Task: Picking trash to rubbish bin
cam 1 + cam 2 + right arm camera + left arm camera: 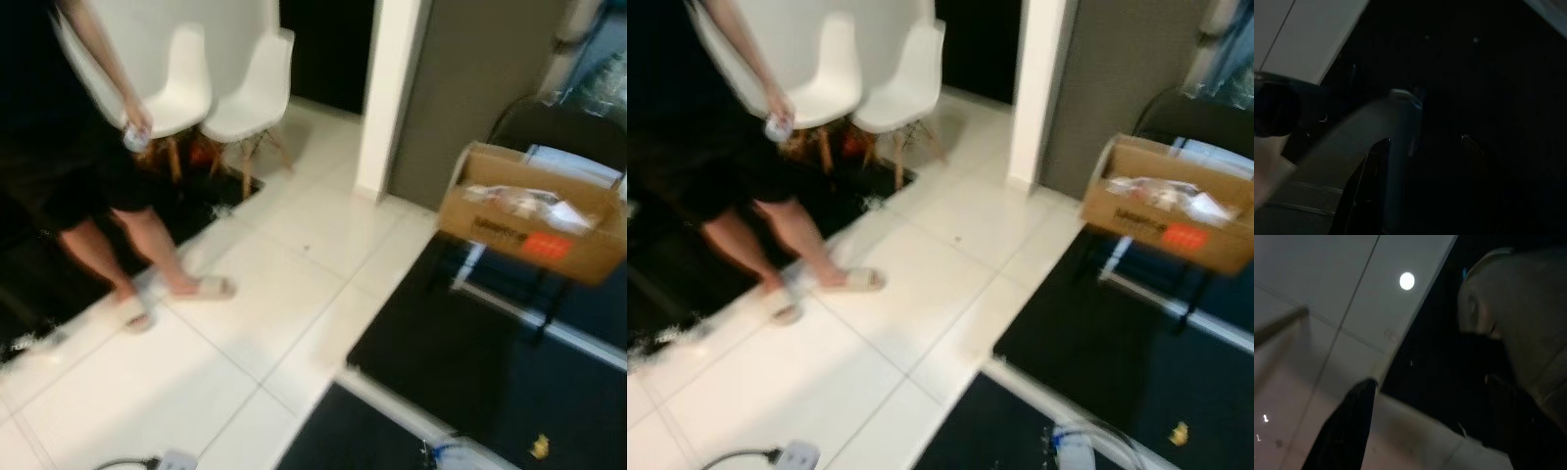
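A brown cardboard box (509,232) with crumpled wrappers inside rests on a black chair at the right. A small yellow scrap (539,446) lies on the dark mat at the bottom right. A person stands at the left with a small pale object (135,138) in one hand. In the dark left wrist view my left gripper (1420,382) hangs over the floor, its black fingers (1347,431) apart and nothing between them. In the right wrist view my right gripper (1422,139) hangs over the dark mat, also spread and empty.
Two white chairs (250,93) stand at the back left, beside a white pillar (387,98). White tiles (245,294) run down the middle between dark mats. A power strip with a cable (794,454) lies at the bottom edge. The views are blurred.
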`<state>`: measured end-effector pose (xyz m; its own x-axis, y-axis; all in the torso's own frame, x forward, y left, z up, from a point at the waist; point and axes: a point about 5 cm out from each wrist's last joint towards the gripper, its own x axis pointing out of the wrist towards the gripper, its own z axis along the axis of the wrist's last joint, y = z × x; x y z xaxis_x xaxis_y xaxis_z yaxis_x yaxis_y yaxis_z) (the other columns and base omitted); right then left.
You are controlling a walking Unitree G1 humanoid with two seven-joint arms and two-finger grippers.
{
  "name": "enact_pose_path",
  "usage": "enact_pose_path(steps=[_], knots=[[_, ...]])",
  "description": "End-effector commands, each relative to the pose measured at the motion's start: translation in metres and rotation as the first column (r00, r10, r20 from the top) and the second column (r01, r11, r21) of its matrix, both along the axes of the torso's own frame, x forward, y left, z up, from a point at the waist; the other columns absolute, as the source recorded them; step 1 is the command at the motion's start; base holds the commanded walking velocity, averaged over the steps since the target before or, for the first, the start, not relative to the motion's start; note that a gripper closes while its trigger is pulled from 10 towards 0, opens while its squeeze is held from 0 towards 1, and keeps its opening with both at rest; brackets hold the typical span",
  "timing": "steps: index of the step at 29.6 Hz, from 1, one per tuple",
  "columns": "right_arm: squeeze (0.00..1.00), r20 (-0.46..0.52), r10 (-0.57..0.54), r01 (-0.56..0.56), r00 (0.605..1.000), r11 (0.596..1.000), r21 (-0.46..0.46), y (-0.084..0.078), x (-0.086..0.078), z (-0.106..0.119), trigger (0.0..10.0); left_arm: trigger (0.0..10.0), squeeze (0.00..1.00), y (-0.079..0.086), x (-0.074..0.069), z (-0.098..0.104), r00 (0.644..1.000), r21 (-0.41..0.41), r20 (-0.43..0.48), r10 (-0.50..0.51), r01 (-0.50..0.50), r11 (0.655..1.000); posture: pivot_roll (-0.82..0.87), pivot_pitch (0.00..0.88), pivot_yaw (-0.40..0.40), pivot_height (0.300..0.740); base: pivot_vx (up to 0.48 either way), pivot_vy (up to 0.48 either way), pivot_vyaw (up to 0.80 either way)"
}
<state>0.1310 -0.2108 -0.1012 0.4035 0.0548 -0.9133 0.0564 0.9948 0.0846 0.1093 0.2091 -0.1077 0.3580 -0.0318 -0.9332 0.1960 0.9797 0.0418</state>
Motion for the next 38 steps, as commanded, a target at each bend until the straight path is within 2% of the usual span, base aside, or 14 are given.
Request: enact_pose_path(steps=[1, 15, 28, 38], knots=[[0.0, -0.005, 0.012, -0.012, 1.0, 1.0, 0.002, 0.0028, -0.0004, -0.0007, 10.0, 10.0, 0.0, 0.002, 0.0024, 0.0009, 1.0, 0.019, 0.003, -0.017, 0.017, 1.0, 0.08, 0.01, -0.009, 0.74, 0.0, 0.0, 0.76], [0.0, -0.017, 0.029, -0.03, 0.999, 0.999, -0.021, -0.0029, -0.0032, -0.0006, 10.0, 10.0, 0.0, 0.0029, -0.0031, -0.0009, 1.0, 0.057, -0.016, -0.012, 0.013, 0.998, 0.08, 0.009, -0.017, 0.74, 0.0, 0.0, 0.76], [0.0, -0.02, 0.032, -0.032, 0.999, 0.999, -0.021, 0.0002, -0.0051, -0.0018, 10.0, 10.0, 0.0, 0.0039, -0.0018, -0.0004, 1.0, 0.06, -0.014, -0.01, 0.01, 0.998, 0.09, 0.006, -0.014, 0.74, 0.0, 0.0, 0.76], [0.0, -0.02, 0.013, -0.014, 1.0, 0.999, -0.041, -0.0014, -0.007, -0.0023, 10.0, 10.0, 0.0, 0.0051, 0.0001, 0.0005, 1.0, 0.045, -0.009, -0.01, 0.011, 0.999, 0.08, 0.002, -0.015, 0.74, 0.0, -0.099, 0.05]])
